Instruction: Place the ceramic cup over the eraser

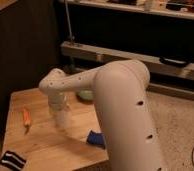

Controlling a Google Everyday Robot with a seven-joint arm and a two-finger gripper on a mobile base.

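Observation:
The ceramic cup (63,121), small, white and tapered, stands on the wooden table (40,142) near its middle. My gripper (60,111) comes straight down from the white wrist onto the cup's top and is shut on the cup, which still rests on the table. The arm's big white forearm crosses the right half of the view. The eraser (12,160), a flat block with black and white stripes, lies at the table's front left corner, well apart from the cup.
An orange stick (26,118) lies left of the cup. A blue pad (95,139) sits at the front right, partly behind the forearm. A green bowl (85,94) peeks out behind the arm. Dark shelving stands beyond the table.

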